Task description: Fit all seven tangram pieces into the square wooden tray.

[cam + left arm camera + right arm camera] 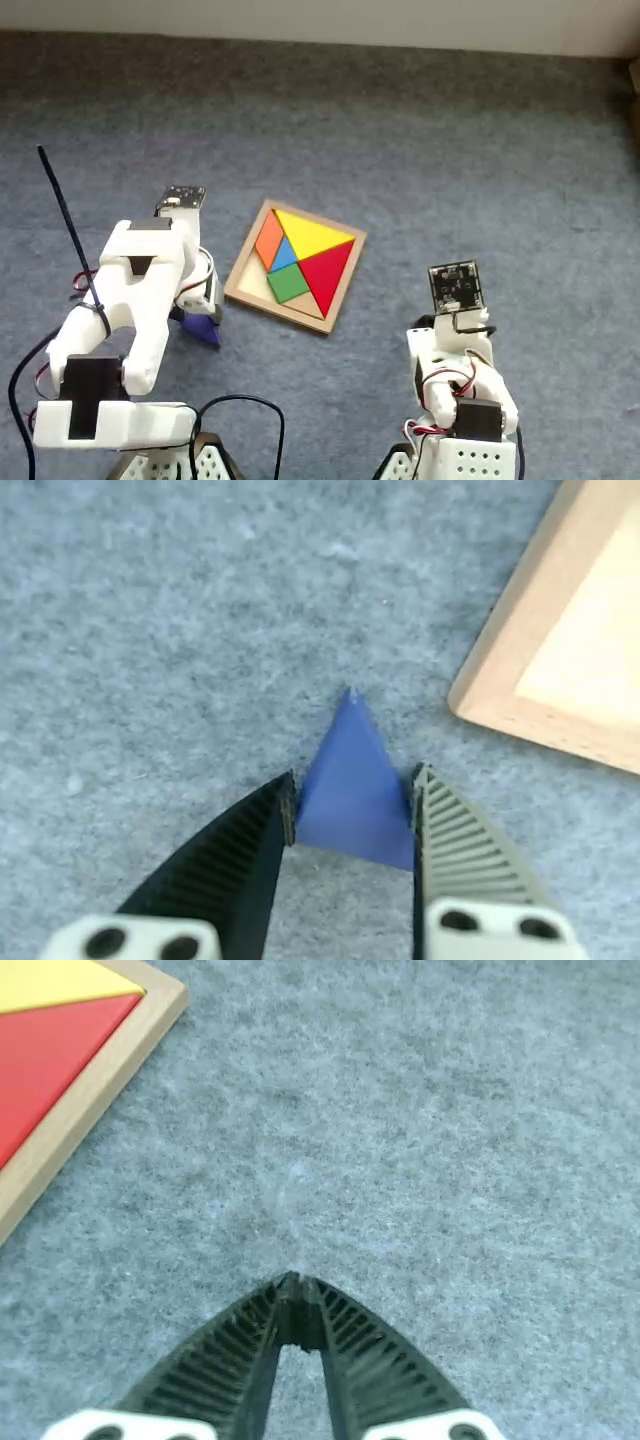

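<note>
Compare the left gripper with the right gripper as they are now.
The left gripper clamps a dark blue triangle; the right gripper is shut on nothing. The left gripper sits by the wooden tray's bare corner, the right gripper by the edge beside the red piece. Both hang over grey carpet.

Grey felt table [450, 150] carries tray [254, 286], blue triangle [352, 790].

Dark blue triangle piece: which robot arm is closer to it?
Left. The left gripper holds the dark blue triangle piece between its fingers; the right gripper sits beyond the square wooden tray, over grey carpet.
</note>
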Controlling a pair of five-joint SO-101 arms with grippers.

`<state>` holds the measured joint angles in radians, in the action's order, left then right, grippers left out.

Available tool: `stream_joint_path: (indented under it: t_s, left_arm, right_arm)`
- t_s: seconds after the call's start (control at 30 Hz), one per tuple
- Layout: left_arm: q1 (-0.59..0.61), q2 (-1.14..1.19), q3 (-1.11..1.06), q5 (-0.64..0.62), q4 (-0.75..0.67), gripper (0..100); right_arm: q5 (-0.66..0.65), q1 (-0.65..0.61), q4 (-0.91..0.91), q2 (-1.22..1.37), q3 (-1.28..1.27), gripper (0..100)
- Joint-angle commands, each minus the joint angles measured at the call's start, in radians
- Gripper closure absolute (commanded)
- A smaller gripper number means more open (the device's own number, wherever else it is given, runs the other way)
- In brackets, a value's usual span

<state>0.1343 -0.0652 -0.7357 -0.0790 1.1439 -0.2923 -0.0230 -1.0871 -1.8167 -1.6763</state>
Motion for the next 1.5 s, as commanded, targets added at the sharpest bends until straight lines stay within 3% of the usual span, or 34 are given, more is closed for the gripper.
stream_joint_path:
  t_s: [0.0,0.33,0.47,0.93,1.1,1.3,1.47]
  left_arm:
    - [-0.016,-0.008,0.016,-0.005,0.009,78]
    - [0.038,-0.01,0.033,-0.009,0.117,75]
    - [0.036,-0.01,0.019,-0.077,0.124,75]
    - [-0.036,0.001,-0.024,-0.084,0.117,75]
    - [-0.041,0.001,-0.062,-0.086,0.051,75]
    - [-0.042,0.001,-0.067,-0.08,0.006,84]
    - [-0.042,-0.001,-0.042,-0.078,0.002,85]
  right_arm:
    - [-0.012,0.012,-0.008,-0.012,-0.093,99.2]
    - [-0.012,0.012,-0.008,-0.012,-0.093,99.2]
    - [-0.012,0.012,-0.008,-0.012,-0.093,99.2]
    - [-0.012,0.012,-0.008,-0.012,-0.093,99.2]
    - [-0.012,0.012,-0.008,-0.012,-0.093,99.2]
    - [-0.012,0.012,-0.008,-0.012,-0.093,99.2]
    - [-0.012,0.012,-0.008,-0.012,-0.093,99.2]
